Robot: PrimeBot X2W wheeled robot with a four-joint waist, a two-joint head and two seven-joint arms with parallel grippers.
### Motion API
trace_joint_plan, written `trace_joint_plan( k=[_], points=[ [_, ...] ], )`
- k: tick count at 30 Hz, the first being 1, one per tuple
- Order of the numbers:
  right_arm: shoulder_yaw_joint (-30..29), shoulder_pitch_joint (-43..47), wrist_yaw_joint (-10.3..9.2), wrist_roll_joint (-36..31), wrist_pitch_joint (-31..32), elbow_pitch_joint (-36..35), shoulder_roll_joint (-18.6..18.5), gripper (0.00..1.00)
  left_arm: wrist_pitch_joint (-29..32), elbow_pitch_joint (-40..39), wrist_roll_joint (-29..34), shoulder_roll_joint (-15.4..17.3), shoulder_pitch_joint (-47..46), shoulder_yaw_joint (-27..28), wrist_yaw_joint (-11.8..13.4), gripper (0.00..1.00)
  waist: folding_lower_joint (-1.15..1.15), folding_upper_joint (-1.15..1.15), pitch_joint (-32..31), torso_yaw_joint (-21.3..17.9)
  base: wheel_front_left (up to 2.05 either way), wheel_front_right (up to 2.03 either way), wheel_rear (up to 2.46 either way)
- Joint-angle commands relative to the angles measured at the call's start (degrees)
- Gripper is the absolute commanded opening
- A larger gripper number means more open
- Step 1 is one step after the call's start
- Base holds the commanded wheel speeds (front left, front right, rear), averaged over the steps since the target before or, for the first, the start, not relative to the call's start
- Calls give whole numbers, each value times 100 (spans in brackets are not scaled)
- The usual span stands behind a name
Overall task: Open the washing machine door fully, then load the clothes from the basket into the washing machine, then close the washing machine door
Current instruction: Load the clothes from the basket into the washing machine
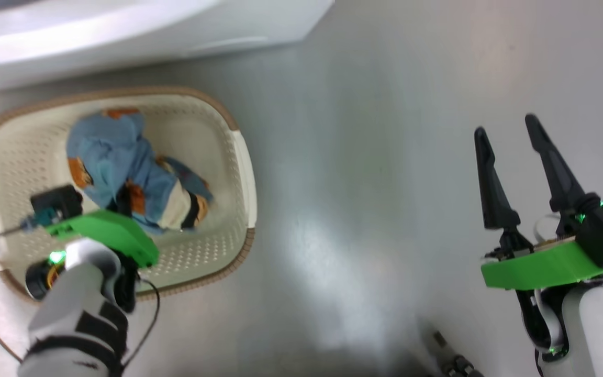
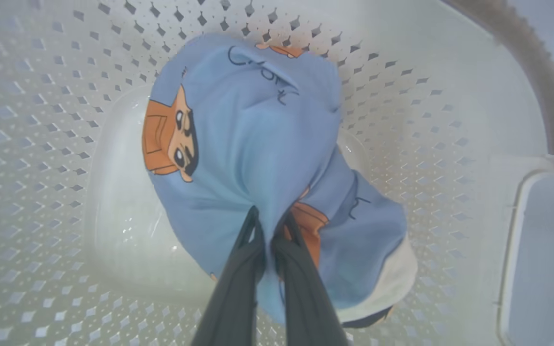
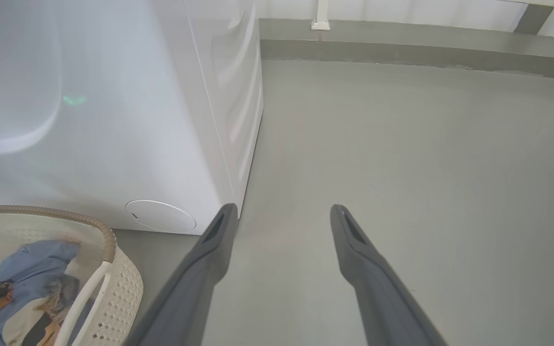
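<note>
Grey floor (image 1: 385,131), smooth and glossy, with a pale patch of reflected light just ahead of me. At its far edge a raised grey kerb (image 3: 402,50) runs along the foot of a white wall (image 3: 402,9). A white upright post (image 3: 321,13) meets the kerb's top.

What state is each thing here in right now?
clothes, bundled in the basket, pinched.
basket, upright on the floor, holding the clothes.
left gripper, jaws shut on the clothes.
right gripper, jaws open, empty, above the floor.
washing machine, standing next to the basket; door state unclear.
</note>
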Motion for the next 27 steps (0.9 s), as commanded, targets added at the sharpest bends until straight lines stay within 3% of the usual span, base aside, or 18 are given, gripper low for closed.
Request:
trace_joint_plan(
  k=[1,9,20,27],
  points=[
    [72,300,25,-53,-1,-58,-44,100,-166,-43,-38,106,367,86,-44,0,0,0,-561,221,0,0,0],
    [-38,627,25,-68,29,148,-14,100,-469,-416,117,64,925,40,-39,0,0,0,-1460,348,0,0,0],
    [-178,1296,25,-80,211,317,18,100,-478,-2888,948,72,2643,370,368,0,0,0,-2891,456,0,0,0],
    [-134,1705,25,-79,344,354,48,100,-479,-3943,1186,10,3712,502,550,0,0,0,-3769,451,0,0,0]
  ],
)
